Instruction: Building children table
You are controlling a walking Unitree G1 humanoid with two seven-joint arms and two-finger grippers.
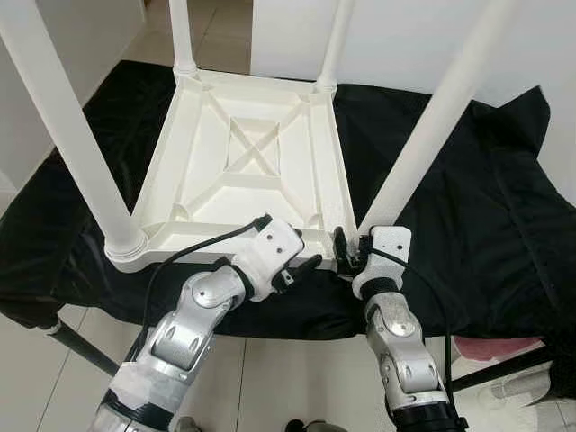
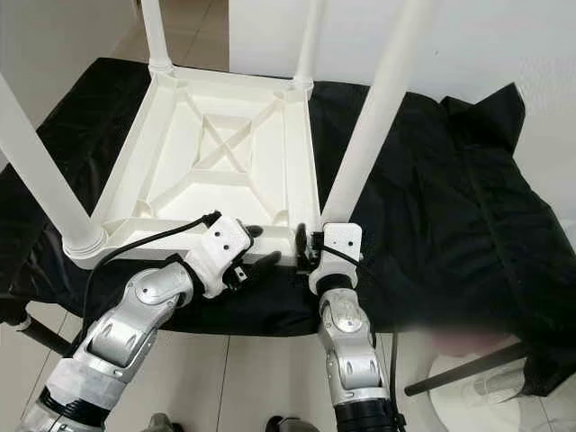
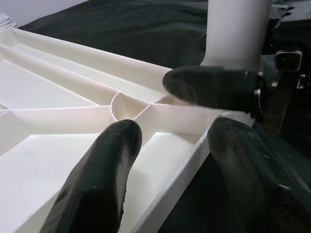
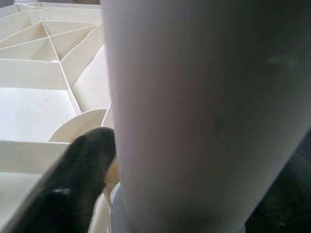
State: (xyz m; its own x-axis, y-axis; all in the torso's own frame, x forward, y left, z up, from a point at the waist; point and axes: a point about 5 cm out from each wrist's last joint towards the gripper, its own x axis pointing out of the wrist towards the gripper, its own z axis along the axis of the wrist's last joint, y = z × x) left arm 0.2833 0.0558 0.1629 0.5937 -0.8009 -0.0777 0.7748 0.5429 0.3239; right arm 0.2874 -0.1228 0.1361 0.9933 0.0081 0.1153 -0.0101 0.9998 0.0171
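Note:
A white plastic children's table top lies upside down on a black cloth, its ribbed underside facing up. Four white legs stand in its corners, the near right leg and the near left leg being closest to me. My right gripper is shut on the base of the near right leg; one finger presses against the leg. My left gripper is open, its two fingers either side of the table's near rim beside that corner.
The black cloth covers a low stand whose dark legs reach the tiled floor. White walls stand at the left and behind. A pink thing and a clear container are on the floor at lower right.

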